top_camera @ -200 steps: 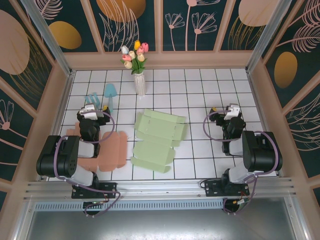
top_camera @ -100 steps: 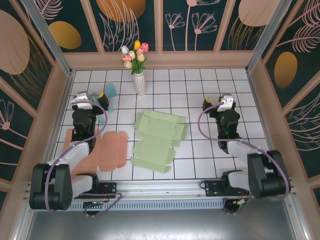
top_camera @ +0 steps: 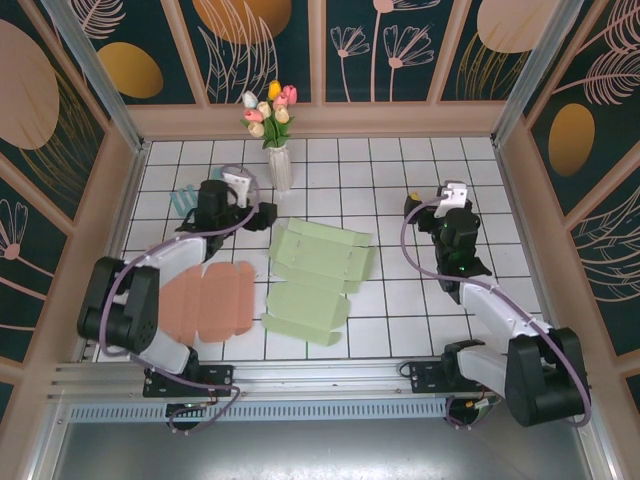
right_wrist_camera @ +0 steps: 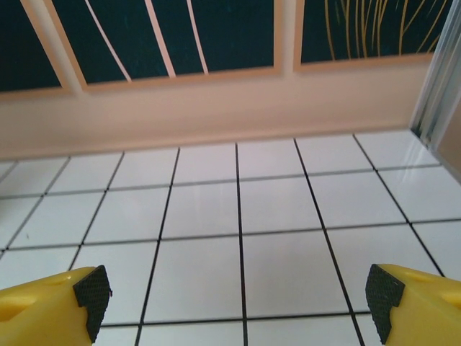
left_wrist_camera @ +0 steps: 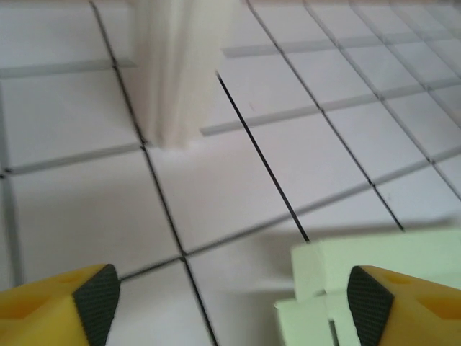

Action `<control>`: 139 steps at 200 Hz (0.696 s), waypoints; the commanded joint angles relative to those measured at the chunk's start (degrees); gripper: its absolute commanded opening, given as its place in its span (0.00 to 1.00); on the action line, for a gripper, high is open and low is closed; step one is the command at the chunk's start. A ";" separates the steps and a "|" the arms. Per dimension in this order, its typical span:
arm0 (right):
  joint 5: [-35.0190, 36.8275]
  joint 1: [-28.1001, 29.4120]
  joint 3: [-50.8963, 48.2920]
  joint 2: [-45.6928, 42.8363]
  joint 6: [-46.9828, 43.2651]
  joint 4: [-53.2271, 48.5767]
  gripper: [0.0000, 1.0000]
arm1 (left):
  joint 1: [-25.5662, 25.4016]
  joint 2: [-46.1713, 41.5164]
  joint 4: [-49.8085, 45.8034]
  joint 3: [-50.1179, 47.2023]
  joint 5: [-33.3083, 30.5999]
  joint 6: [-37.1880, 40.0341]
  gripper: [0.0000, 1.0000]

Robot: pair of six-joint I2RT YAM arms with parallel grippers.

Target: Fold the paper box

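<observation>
Left tool (top_camera: 259, 214) now near paper box (top_camera: 315, 275)

light: bright, even, soft shadows on the table (top_camera: 400, 310)
left wrist: blurry, vase (left_wrist_camera: 180, 72) and paper box (left_wrist_camera: 374, 259) smeared
right wrist: way sharper

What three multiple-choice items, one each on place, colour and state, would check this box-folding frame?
1. Where does the vase of tulips stand?
A) behind the green box blank, near the back wall
B) at the near edge
C) between the arm bases

2. What colour is the flat sheet to the left of the green box blank?
A) blue
B) orange
C) white

3. How are the left hand and right hand?
A) both shut on paper
B) one open, one shut
C) both open, gripping nothing

Answers: A, the top view puts it on the far tiles; B, it is salmon-orange; C, each wrist view shows fingertips wide apart.
</observation>
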 commanded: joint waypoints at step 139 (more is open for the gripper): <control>-1.69 0.93 3.98 0.49 1.11 -4.69 0.94 | -5.22 11.78 -17.58 10.41 1.74 7.11 0.01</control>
